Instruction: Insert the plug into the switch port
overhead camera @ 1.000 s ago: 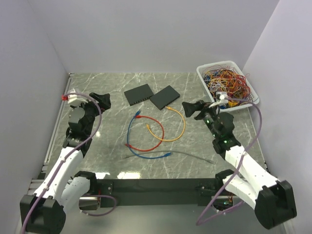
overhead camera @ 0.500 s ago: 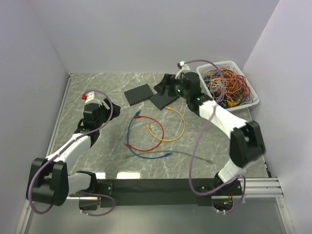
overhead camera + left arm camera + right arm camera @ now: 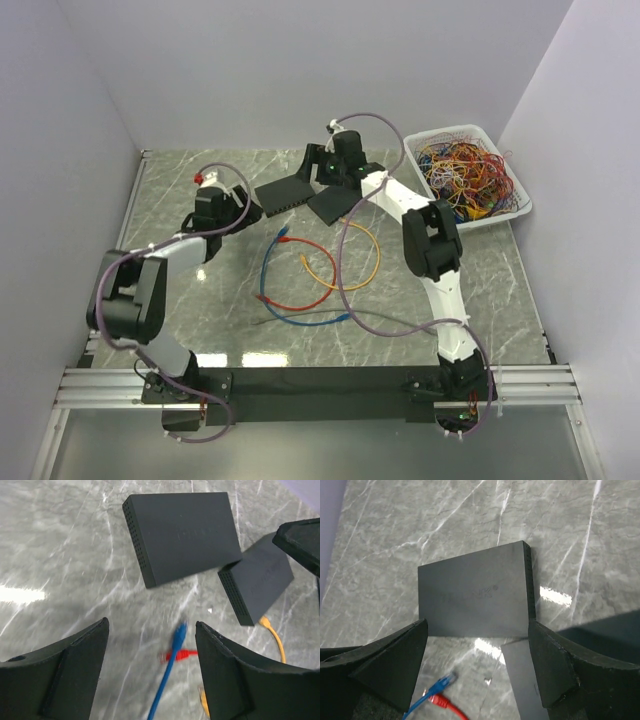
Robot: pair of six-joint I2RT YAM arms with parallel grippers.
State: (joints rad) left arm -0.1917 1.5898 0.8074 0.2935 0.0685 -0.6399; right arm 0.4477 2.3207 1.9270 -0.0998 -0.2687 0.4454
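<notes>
Two dark grey switches lie side by side, the left one and the right one. I can make out the left one's ports. In front of them lie a blue cable's plug and a red plug. A yellow plug lies against the right switch. My left gripper hovers open, left of the switches, above the blue plug. My right gripper hangs open behind and over the left switch. Neither holds anything.
Red, blue and yellow cable loops and a grey cable lie on the marble table. A white basket full of tangled cables stands at the back right. Walls close in the left, back and right sides.
Both arms have come down to the switches: the left moved to the right, the right swung far and left. Both grippers' jaws have narrowed slightly.
</notes>
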